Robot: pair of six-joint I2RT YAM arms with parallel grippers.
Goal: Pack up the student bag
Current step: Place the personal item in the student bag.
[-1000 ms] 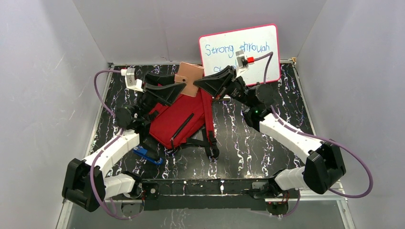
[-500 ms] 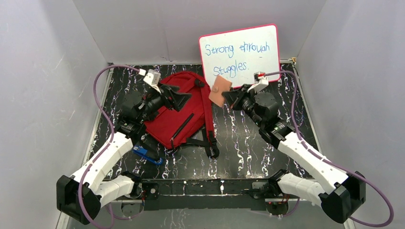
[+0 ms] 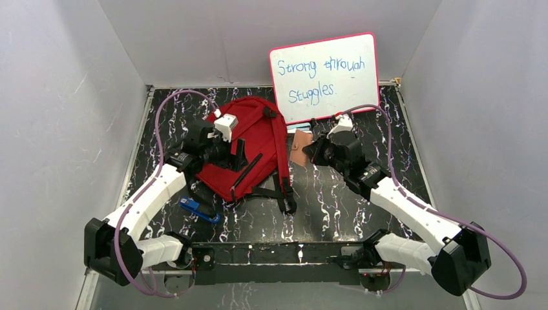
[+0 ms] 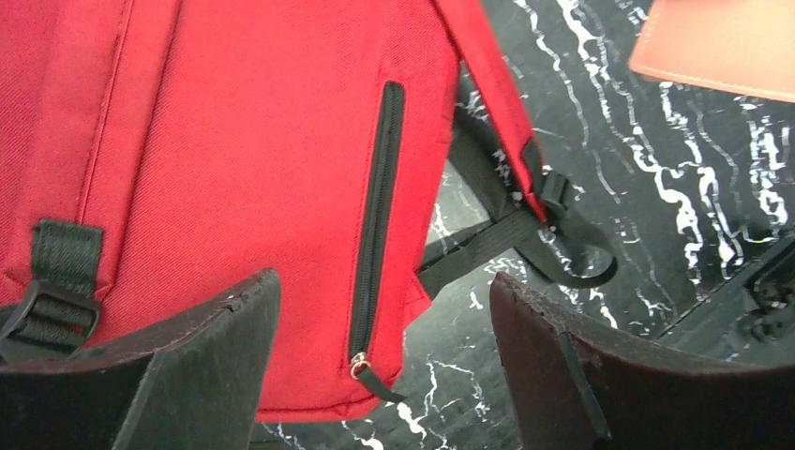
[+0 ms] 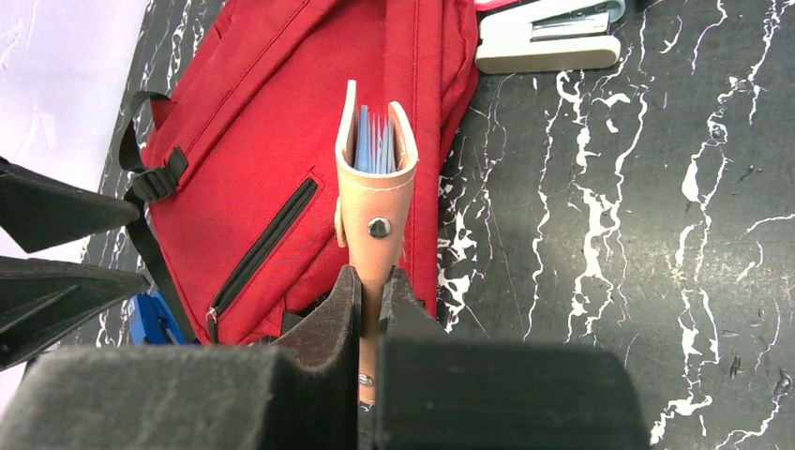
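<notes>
The student bag (image 3: 249,139) is a red backpack lying flat on the black marbled table, black straps trailing toward the near edge. My left gripper (image 3: 238,154) hovers open over its lower corner. In the left wrist view the fingers straddle the bag (image 4: 234,159) and its shut black side zipper (image 4: 375,216), with nothing between them (image 4: 382,291). My right gripper (image 3: 311,150) is shut on a tan wallet (image 3: 299,147), held just right of the bag. The right wrist view shows the wallet (image 5: 377,187) standing edge-on from the jaws (image 5: 372,277), with blue cards inside, above the bag (image 5: 253,122).
A whiteboard (image 3: 323,71) with handwriting leans against the back wall. A white stapler (image 5: 548,37) lies near it. A blue object (image 3: 199,210) rests by the bag's near left corner. Black strap loops (image 3: 284,194) lie on the table (image 3: 349,194) in front of the bag.
The left gripper opened and let go of the wallet, then swung down over the bag's lower part. The right arm carried the wallet right and lowered it beside the bag.
</notes>
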